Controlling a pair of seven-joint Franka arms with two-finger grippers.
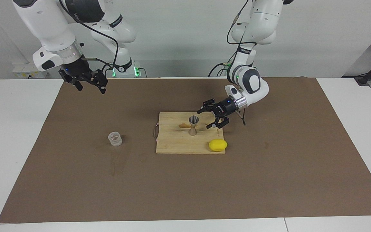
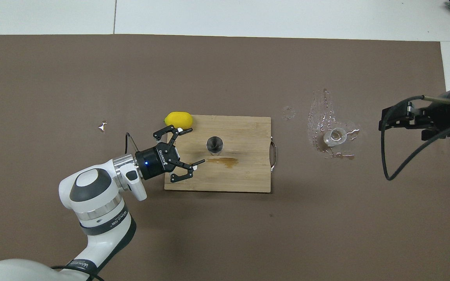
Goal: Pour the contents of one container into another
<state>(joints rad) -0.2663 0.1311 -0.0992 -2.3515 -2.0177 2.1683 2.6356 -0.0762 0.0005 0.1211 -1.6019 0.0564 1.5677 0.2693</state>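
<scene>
Now the left gripper [image 1: 212, 118], fingers spread wide and holding nothing, sits low beside the jigger [image 1: 193, 125] upright on the cutting board [image 1: 175, 141]; it should close squarely on the narrow waist. The right gripper [image 1: 89, 84] waits raised, fingers open. The clear cup [image 1: 115, 139] stands on the mat toward the right arm's end; contents unclear.

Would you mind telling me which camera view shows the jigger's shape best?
The facing view: it shows the jigger from the side, upright on the cutting board, both cones and the narrow waist visible. The overhead view looks straight into its open top, so only the round rim shows, with the left gripper beside it, jaws open.
</scene>
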